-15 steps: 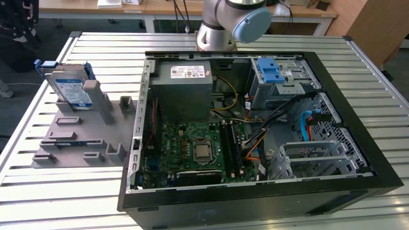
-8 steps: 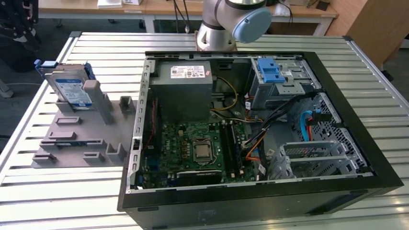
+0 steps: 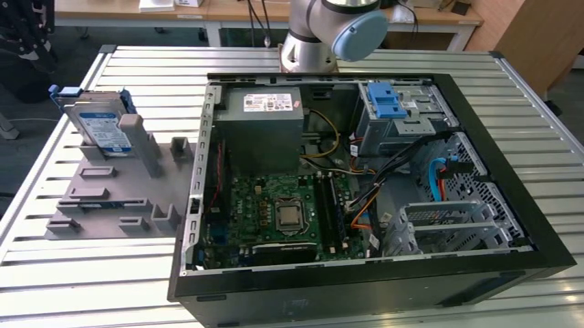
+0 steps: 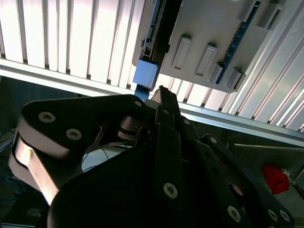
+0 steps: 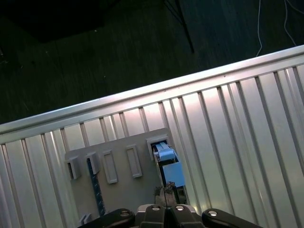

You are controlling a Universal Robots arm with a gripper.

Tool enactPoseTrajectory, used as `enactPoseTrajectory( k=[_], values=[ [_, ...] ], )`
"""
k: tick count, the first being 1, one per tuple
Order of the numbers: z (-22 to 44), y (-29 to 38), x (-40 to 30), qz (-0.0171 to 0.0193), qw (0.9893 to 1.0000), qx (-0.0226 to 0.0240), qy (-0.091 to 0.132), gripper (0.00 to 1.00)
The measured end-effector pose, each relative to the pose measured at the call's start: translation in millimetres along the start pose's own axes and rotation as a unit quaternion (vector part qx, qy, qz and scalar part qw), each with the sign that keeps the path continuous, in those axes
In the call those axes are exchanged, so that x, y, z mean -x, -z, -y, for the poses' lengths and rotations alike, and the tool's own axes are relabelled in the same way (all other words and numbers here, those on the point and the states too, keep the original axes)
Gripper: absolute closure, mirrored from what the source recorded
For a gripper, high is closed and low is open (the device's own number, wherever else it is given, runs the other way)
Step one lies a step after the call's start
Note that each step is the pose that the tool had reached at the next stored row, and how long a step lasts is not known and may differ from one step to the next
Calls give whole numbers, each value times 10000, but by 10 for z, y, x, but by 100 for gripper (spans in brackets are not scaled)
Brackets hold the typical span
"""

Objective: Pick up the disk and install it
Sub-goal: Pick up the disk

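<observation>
Exterior view: the disk (image 3: 100, 126) stands on edge in its grey holder (image 3: 109, 205) on the slatted table (image 3: 55, 273), at the exterior view's left of the open computer case (image 3: 365, 294). It is not picked up and nothing is installed, so the whole job is left. The arm (image 3: 338, 27) rises behind the case, and in both wrist views the gripper (image 4: 161, 90) (image 5: 166, 192) hangs above the holder, pointed down at the disk's blue-railed top end and seemingly clear of it — wide or narrow, I cannot tell.

Slatted metal table (image 3: 91, 287), wooden desks (image 3: 91, 10), dark floor (image 5: 95, 47)
</observation>
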State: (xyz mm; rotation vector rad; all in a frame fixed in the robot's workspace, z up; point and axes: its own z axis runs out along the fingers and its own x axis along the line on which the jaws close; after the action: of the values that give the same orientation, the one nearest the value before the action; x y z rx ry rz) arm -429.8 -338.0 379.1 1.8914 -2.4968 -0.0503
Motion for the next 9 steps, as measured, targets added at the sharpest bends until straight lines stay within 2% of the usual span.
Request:
enactPoseTrajectory(
  k=[9],
  values=[
    [0, 0, 0, 0, 10000, 0, 2, 89]
  ],
)
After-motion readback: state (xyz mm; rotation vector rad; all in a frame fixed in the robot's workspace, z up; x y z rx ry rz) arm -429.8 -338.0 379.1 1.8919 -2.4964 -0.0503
